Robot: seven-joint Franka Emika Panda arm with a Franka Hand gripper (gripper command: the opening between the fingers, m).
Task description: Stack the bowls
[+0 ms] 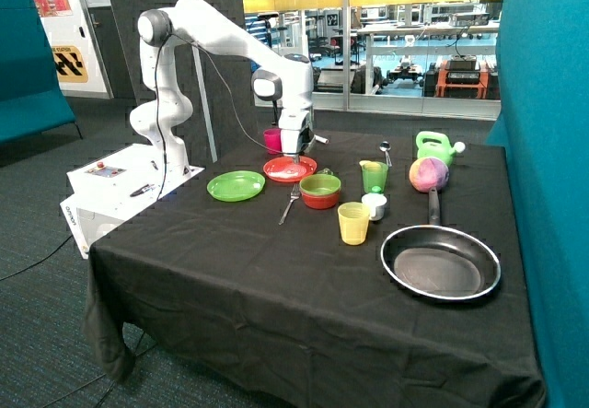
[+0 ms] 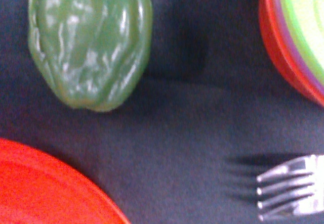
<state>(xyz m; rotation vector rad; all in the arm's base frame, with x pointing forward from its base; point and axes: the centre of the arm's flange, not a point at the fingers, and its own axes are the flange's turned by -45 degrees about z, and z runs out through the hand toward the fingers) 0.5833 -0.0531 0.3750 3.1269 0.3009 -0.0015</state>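
Bowls (image 1: 320, 190) sit nested mid-table: lime green inside purple inside orange-red, per wrist view (image 2: 298, 37). Stack sits just right of the fork (image 1: 289, 205), near side of the red plate (image 1: 290, 169). Gripper (image 1: 295, 153) hangs low over the red plate; can't tell its finger state. Green pepper (image 2: 88, 42) lies beside plate and stack.

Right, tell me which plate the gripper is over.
The red plate, directly under the gripper; the green plate lies beside it, toward the robot's base.
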